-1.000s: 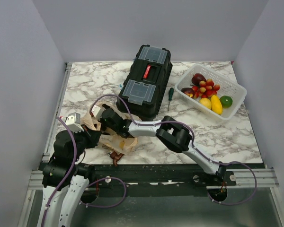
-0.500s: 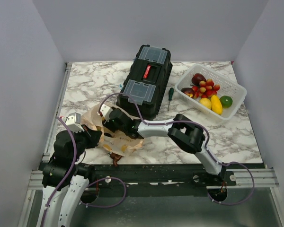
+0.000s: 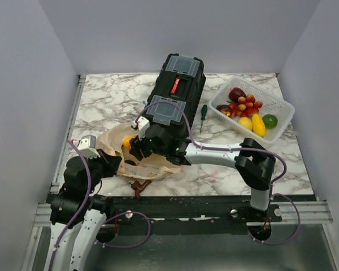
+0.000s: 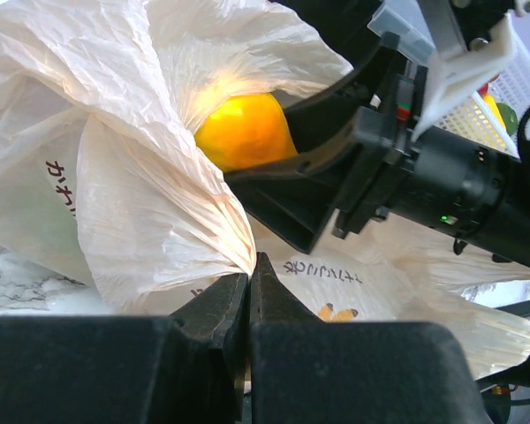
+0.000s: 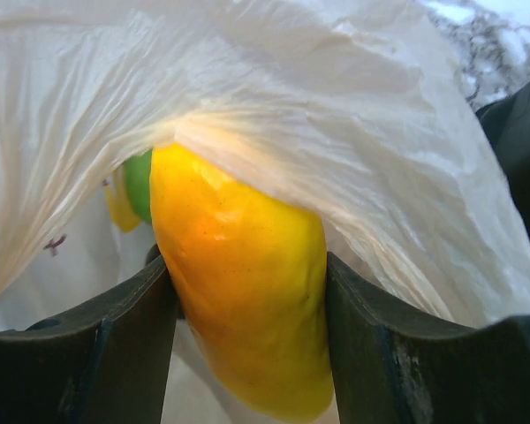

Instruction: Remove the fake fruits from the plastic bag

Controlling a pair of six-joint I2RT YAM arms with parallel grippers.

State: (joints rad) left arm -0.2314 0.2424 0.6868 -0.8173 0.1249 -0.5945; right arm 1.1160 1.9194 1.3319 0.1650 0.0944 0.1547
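Held: orange-yellow fruit [image 5: 247,300] at mouth of plastic bag [image 5: 318,97], clamped between fingers of right gripper [image 5: 247,265]. Green fruit [image 5: 140,184] deeper inside bag. Left gripper [image 4: 249,278] pinched tight on bag fold. White basket [image 3: 282,125], far right, holds purple fruit [image 3: 236,94], grape cluster [image 3: 246,105], yellow fruits [image 3: 258,125], bright green fruit [image 3: 269,120]. Screwdriver [image 3: 203,116] between basket and black toolbox [image 3: 175,96]. Marble table [image 3: 113,96], grey walls.

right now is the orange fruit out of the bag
Not fully: the orange fruit, held by the right gripper, sits at the opening with the plastic bag draped over its top.
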